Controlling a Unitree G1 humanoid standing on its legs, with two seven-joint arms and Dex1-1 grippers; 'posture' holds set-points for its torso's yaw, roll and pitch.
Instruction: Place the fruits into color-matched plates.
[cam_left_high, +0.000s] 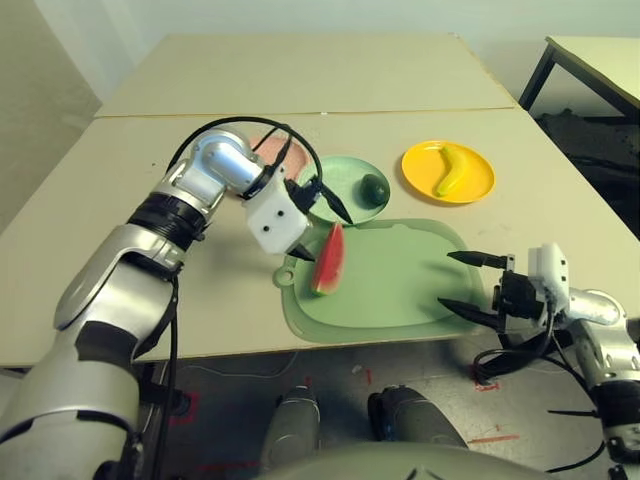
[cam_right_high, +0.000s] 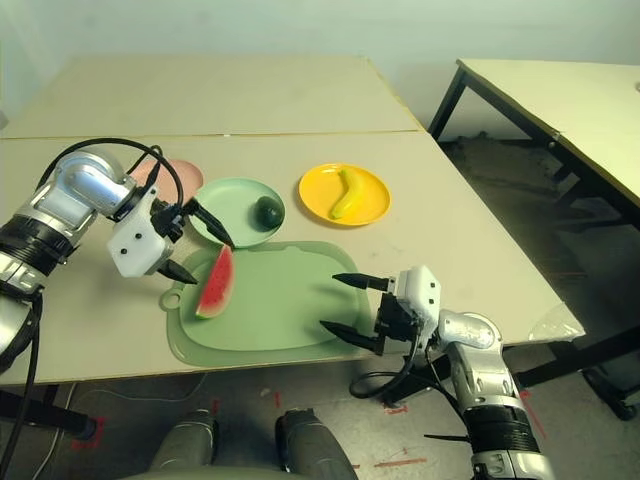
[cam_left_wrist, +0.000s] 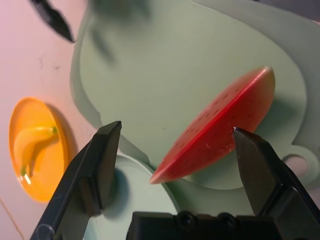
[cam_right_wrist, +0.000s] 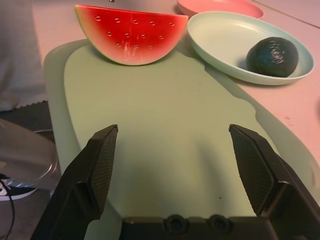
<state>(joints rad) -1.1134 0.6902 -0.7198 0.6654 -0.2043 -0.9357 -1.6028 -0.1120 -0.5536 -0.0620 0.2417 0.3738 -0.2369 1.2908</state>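
Two fruits are sitting plated: banana on yellow plate, avocado on green plate.
Your left gripper is hovering spread over the watermelon wedge on the cutting mat; right gripper is gaping, grasping nothing.

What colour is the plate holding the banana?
Bright yellow plate, clearest in the left eye view.

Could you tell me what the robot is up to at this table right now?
It is sorting toy fruit onto matching plates. The banana lies on the yellow plate and the avocado on the green plate. The watermelon wedge remains on the cutting mat; the open left claw hovers over it. The right claw waits open beside the mat.
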